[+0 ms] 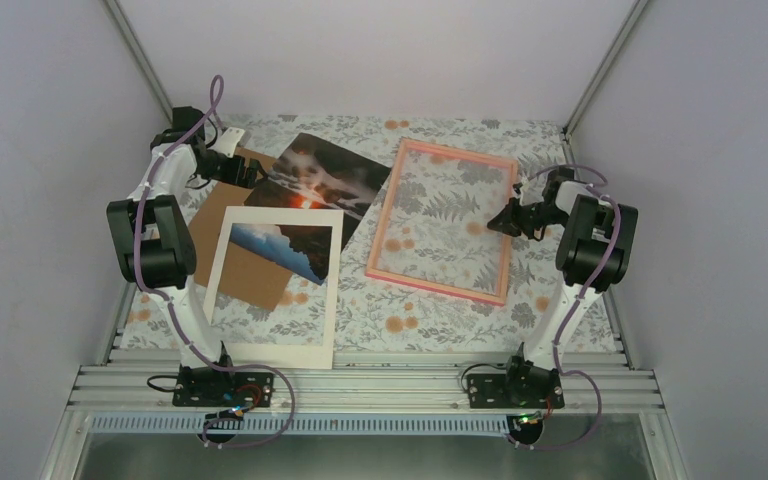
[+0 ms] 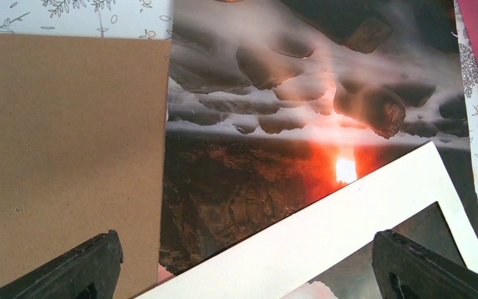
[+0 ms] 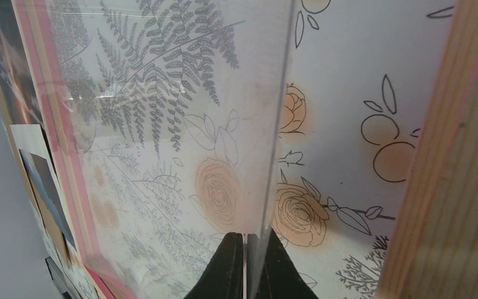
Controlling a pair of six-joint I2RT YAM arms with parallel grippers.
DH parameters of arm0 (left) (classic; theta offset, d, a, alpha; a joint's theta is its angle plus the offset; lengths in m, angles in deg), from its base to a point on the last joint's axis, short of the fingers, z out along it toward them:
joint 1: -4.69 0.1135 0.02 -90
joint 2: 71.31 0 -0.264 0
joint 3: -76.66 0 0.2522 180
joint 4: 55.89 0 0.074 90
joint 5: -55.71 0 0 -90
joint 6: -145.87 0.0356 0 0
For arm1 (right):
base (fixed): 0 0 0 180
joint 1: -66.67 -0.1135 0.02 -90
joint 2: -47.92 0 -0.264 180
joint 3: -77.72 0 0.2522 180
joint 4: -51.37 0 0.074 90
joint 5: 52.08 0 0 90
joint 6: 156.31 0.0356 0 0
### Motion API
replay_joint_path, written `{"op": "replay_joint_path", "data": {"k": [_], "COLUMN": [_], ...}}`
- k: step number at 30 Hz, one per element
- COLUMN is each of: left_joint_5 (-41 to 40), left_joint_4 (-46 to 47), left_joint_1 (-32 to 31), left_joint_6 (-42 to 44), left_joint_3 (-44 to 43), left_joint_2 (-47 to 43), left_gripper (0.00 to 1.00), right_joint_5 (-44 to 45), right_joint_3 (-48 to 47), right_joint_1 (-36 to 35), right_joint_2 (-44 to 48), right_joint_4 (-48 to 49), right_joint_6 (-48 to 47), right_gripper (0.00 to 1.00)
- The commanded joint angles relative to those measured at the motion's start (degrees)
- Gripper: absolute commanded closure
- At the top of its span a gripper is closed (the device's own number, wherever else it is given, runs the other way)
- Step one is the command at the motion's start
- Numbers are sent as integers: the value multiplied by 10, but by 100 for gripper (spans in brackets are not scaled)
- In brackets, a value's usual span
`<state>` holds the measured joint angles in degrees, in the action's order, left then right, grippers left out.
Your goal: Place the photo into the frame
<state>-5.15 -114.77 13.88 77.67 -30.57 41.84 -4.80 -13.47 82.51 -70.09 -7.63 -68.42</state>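
The photo (image 1: 325,178), a dark sunset print, lies face up at the back of the table, left of the frame (image 1: 444,288). Its near corner lies under a white card mat (image 1: 330,290). My left gripper (image 1: 250,172) hovers open over the photo's left edge. In the left wrist view the photo (image 2: 267,124) fills the middle, and my left gripper (image 2: 246,268) holds nothing. The pink-bordered frame lies flat. My right gripper (image 1: 500,222) is at the frame's right side. In the right wrist view my right gripper (image 3: 246,249) is shut on the edge of the clear pane (image 3: 180,124), which is tilted up.
A plain brown board (image 1: 222,215) lies partly under the photo and the mat, and also shows as the brown board (image 2: 74,156) on the left. The mat (image 2: 348,230) crosses the photo's lower right. The frame's wooden side (image 3: 454,156) stands close beside the right fingers. Enclosure walls surround the flowered tabletop.
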Motion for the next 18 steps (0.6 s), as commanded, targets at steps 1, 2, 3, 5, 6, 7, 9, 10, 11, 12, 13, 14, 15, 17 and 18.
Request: {"op": "replay_joint_path", "data": {"k": [1, 2, 3, 5, 6, 7, 9, 10, 11, 12, 13, 14, 15, 17, 18], "left_joint_5": [8, 8, 8, 7, 7, 7, 7, 8, 7, 8, 8, 8, 7, 8, 8], "left_joint_4": [-1, -2, -2, -2, -1, -2, -1, -1, -1, -1, -1, -1, -1, -1, -1], "left_joint_1": [-1, -1, -1, -2, -2, -2, -2, -2, -2, -2, -2, -2, -3, -3, -4], "left_joint_6": [-4, -4, -4, -4, -4, -4, -5, -4, -4, -4, -5, -5, -5, -5, -5], "left_joint_3": [-14, -14, -13, -14, -14, -14, -14, -14, -14, -13, -14, -14, -15, -16, -17], "left_joint_2": [4, 5, 5, 6, 6, 6, 6, 6, 6, 7, 7, 8, 8, 9, 9], "left_gripper": [0, 0, 0, 0, 0, 0, 0, 0, 0, 0, 0, 0, 0, 0, 0], "right_joint_5": [7, 7, 10, 16, 19, 21, 31, 36, 36, 35, 35, 33, 31, 27, 26], "right_joint_3": [-7, -7, -7, -8, -8, -8, -10, -10, -10, -10, -10, -9, -8, -8, -8], "right_joint_1": [5, 5, 4, 4, 4, 5, 4, 4, 4, 4, 5, 4, 3, 3, 3], "right_joint_2": [16, 16, 16, 16, 15, 17, 18, 19, 21, 21, 21, 20, 20, 19, 19], "right_joint_4": [-9, -10, -11, -13, -14, -15, -16, -16, -16, -17, -17, -16, -16, -15, -15], "right_joint_6": [-18, -20, -22, -24, -24, -25, -27, -27, -28, -29, -28, -28, -27, -28, -28], "right_gripper": [96, 96, 96, 96, 96, 96, 96, 96, 96, 96, 96, 96, 96, 96, 96]}}
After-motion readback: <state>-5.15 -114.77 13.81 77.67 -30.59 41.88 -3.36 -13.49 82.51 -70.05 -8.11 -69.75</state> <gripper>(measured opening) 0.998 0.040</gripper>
